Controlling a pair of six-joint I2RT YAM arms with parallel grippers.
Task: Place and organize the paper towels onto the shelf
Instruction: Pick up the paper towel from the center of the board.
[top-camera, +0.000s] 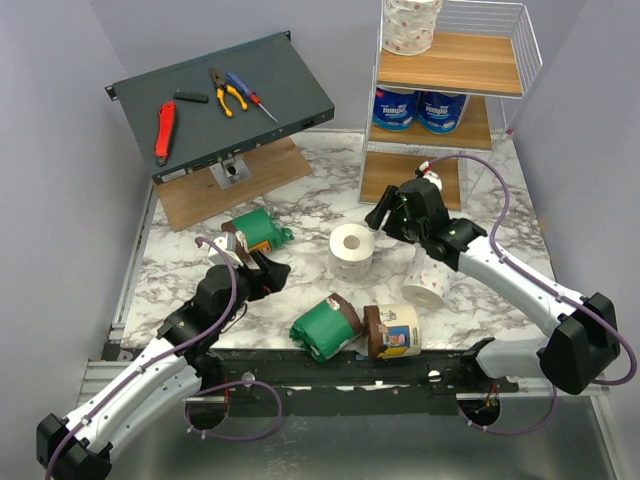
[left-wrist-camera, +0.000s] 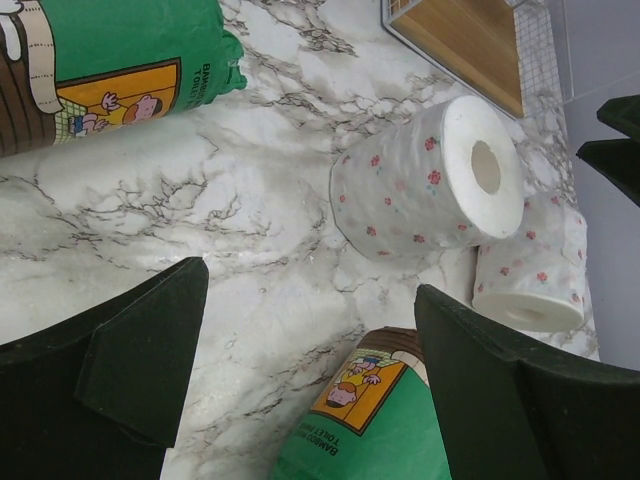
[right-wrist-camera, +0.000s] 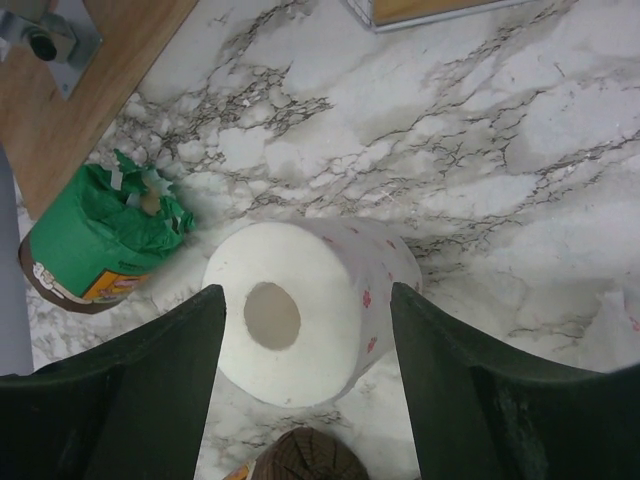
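Marble desk (top-camera: 310, 195), shelf (top-camera: 450, 65) at its far-right corner. A speckled paper towel roll (top-camera: 352, 250) stands mid-desk just beside the right gripper (right-wrist-camera: 305, 295), spread wide, empty. Left gripper (left-wrist-camera: 310, 280), spread too, holds nothing.

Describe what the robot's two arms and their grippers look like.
The left arm and right arm have white shells with black joints and bases; a purple cable loops along each. The left gripper and right gripper each have two broad, dark wedge-shaped fingers.
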